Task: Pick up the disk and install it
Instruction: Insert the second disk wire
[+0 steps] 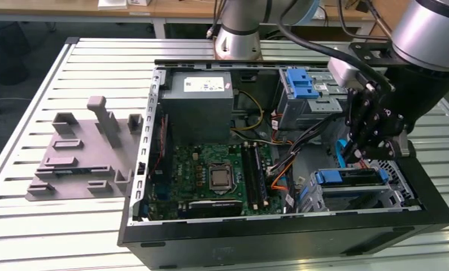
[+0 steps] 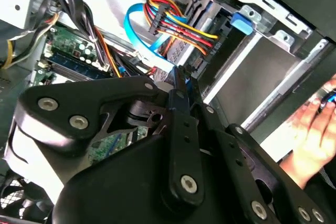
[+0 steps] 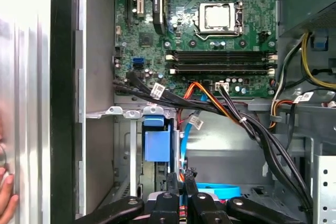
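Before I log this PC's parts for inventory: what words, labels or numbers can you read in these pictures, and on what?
None can be read.
White sticker on the grey power supply box: print too small to read.
White cable tags on the black cables, first wrist view: too blurred.
Motherboard markings: too small in every view.
Blue drive latch: no text visible.

A slatted metal table [image 1: 96, 56] carries everything. On it, at about 4 o'clock from its middle in the exterior view, lies an open computer case [image 1: 284, 237], black-walled, its inside facing up. At 9 o'clock from the case, just beside it, sits a grey fixture [image 1: 81, 164] with upright posts and blocks. At 12 o'clock stands the arm's base [image 1: 237, 42].
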